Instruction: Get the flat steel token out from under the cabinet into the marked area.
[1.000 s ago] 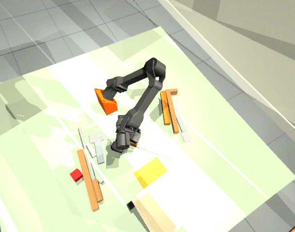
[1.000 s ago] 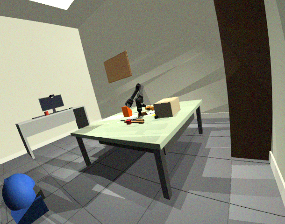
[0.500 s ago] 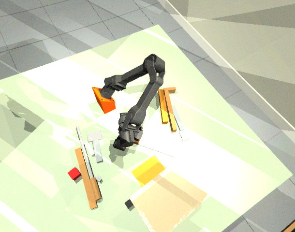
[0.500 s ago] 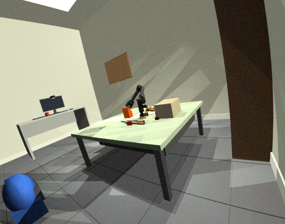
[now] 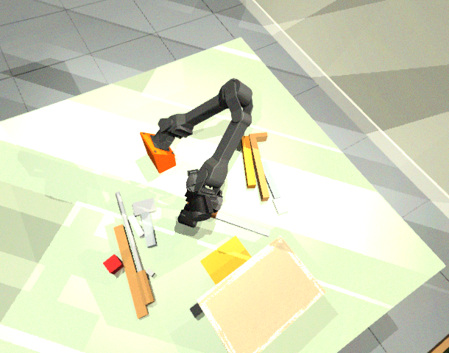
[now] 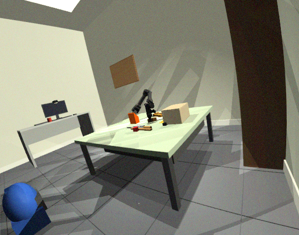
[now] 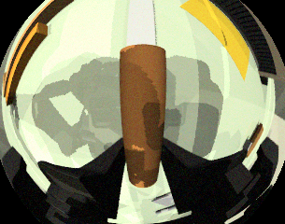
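Pale green table (image 5: 331, 228) under the tool (image 5: 202, 216), clamped on a brown handle (image 7: 142, 119).

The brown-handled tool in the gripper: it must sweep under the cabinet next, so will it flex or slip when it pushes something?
The brown handle looks thick and solid, so probably stiff. The thin pale blade beyond the gripper is long and slender, so it may bend slightly. Held at one end, it could twist under side load.
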Robot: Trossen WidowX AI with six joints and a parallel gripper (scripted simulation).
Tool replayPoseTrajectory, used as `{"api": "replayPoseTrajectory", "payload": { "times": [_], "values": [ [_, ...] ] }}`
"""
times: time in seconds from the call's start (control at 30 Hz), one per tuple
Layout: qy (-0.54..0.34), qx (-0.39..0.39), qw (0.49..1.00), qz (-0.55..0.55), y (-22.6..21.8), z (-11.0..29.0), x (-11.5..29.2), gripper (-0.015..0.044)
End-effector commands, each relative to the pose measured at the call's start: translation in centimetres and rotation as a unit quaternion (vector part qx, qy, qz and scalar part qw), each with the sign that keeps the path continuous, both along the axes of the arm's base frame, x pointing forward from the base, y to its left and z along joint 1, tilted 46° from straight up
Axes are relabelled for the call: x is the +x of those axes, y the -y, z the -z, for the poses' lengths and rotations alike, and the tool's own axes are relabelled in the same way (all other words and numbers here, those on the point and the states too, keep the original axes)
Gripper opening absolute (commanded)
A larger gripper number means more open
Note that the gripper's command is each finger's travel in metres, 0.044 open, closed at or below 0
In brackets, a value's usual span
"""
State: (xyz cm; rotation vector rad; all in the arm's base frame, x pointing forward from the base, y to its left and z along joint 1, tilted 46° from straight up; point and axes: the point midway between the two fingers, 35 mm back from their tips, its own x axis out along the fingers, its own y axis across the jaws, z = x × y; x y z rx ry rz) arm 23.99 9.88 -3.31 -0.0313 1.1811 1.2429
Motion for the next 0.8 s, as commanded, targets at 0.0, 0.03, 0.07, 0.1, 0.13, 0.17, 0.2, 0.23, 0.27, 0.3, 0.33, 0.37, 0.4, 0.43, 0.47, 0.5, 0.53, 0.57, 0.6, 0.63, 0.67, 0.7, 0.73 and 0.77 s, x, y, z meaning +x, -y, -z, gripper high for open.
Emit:
{"api": "replayPoseTrajectory", "payload": {
  "times": [0.0,0.03,0.07,0.1,0.13,0.17,0.2,0.23,0.27,0.3,0.33,0.37,0.4,0.43,0.47,0.5,0.53,0.57,0.6,0.63,0.67,0.7,0.73,0.77],
  "values": [
    [0.001,0.001,1.0,0.001,-0.4,-0.5,0.0,0.0],
    [0.001,0.001,1.0,0.001,-0.5,-0.6,0.0,0.0],
    [0.001,0.001,1.0,0.001,-0.5,-0.7,0.0,0.0],
    [0.001,0.001,1.0,0.001,-0.6,-0.8,0.0,0.0],
    [0.001,0.001,1.0,0.001,-0.7,-0.9,0.0,0.0],
    [0.001,0.001,1.0,0.001,-0.8,-1.0,0.0,0.0],
    [0.001,0.001,1.0,0.001,-0.9,-1.0,0.0,0.0],
    [0.001,0.001,1.0,0.001,-1.0,-1.1,0.0,0.0],
    [0.001,0.001,1.0,0.001,-1.1,-1.2,0.0,0.0],
    [0.001,0.001,1.0,0.001,-1.1,-1.3,0.0,0.0],
    [0.001,0.001,1.0,0.001,-1.2,-1.4,-0.1,0.0],
    [0.001,0.001,1.0,0.001,-1.3,-1.5,-0.1,0.0],
    [0.001,0.001,1.0,0.001,-1.4,-1.6,-0.1,0.0],
    [0.001,0.001,1.0,0.001,-1.5,-1.6,-0.1,0.0],
    [0.001,0.001,1.0,0.001,-1.5,-1.7,-0.1,0.0],
    [0.001,0.002,1.0,0.001,-1.6,-1.8,-0.1,0.0],
    [0.001,0.002,1.0,0.001,-1.7,-1.9,-0.1,0.0],
    [0.001,0.002,1.0,0.001,-1.8,-2.0,-0.2,0.0],
    [0.001,0.002,1.0,0.001,-1.9,-2.1,-0.2,0.0],
    [0.001,0.002,1.0,0.001,-1.9,-2.1,-0.2,0.0],
    [0.001,0.002,1.0,0.001,-2.0,-2.2,-0.2,0.0],
    [0.001,0.002,1.0,0.001,-2.1,-2.3,-0.2,0.0],
    [0.001,0.002,1.0,0.001,-2.2,-2.4,-0.2,0.0],
    [0.001,0.002,1.0,0.001,-2.3,-2.5,-0.3,0.0]
  ]
}}
